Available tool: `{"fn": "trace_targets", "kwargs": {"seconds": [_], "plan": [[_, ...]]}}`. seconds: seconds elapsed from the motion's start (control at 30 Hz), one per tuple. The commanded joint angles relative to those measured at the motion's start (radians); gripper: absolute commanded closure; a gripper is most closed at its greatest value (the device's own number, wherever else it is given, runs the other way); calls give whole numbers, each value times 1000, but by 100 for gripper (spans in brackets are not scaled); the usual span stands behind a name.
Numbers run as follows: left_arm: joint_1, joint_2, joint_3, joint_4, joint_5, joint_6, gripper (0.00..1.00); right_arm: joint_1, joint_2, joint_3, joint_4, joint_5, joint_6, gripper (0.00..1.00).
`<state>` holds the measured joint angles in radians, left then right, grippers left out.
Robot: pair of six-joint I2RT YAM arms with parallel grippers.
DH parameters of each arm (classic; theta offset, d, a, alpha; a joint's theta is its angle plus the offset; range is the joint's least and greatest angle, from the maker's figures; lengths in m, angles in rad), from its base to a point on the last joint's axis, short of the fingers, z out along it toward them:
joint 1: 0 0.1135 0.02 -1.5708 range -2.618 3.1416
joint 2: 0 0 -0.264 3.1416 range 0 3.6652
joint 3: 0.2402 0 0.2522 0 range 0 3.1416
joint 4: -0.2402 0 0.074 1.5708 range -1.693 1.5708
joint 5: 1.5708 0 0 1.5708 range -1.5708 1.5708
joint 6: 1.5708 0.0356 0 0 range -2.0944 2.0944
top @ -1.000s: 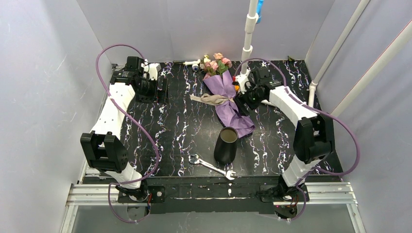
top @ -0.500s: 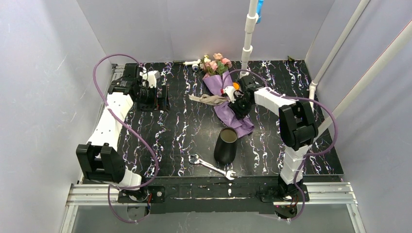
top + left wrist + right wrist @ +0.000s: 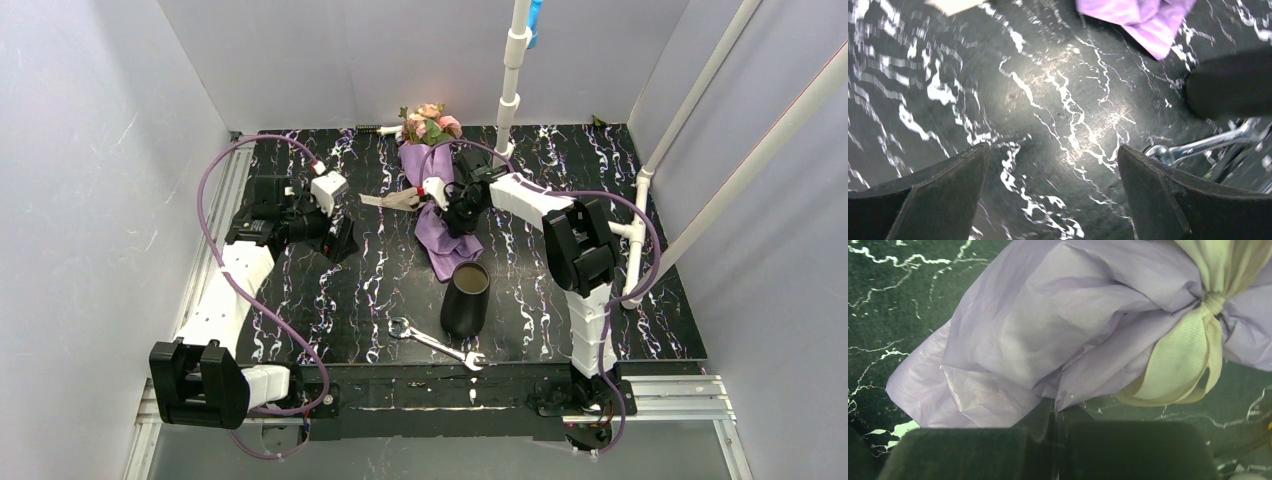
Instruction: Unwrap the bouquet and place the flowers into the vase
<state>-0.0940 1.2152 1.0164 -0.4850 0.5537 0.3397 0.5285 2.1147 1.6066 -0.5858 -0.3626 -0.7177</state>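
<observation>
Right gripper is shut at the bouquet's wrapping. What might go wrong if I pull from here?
1. The right gripper seems to pinch only a thin fold of purple paper on the bouquet, while the beige ribbon is tied: a pull may tear the paper or slip off.
2. The left gripper is open, clear of the bouquet, so nothing anchors it; it might drag into the black vase nearby.

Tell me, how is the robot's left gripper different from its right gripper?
The left gripper has its fingers wide apart; the right gripper has its fingers shut together. The left gripper holds nothing above the table; the right gripper pinches the purple paper of the bouquet, near its ribbon. Both have dark fingers and point down at the table.
</observation>
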Motion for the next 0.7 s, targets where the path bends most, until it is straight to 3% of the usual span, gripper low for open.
{"fn": "trace_targets", "kwargs": {"seconds": [0.0, 0.13, 0.43, 0.53, 0.67], "plan": [[-23, -15, -83, 82, 227, 393, 6, 21, 38, 64, 25, -129, -137, 99], [-68, 58, -95, 96, 227, 557, 14, 28, 28, 52, -12, -166, -244, 99], [-125, 177, -68, 162, 208, 623, 35, 30, 43, 88, -10, -186, -271, 99], [-161, 200, -96, 227, 169, 667, 42, 20, 58, 142, -92, -204, -315, 99], [-191, 236, -91, 298, 139, 659, 48, -5, -23, 48, -107, -240, -406, 99]]}}
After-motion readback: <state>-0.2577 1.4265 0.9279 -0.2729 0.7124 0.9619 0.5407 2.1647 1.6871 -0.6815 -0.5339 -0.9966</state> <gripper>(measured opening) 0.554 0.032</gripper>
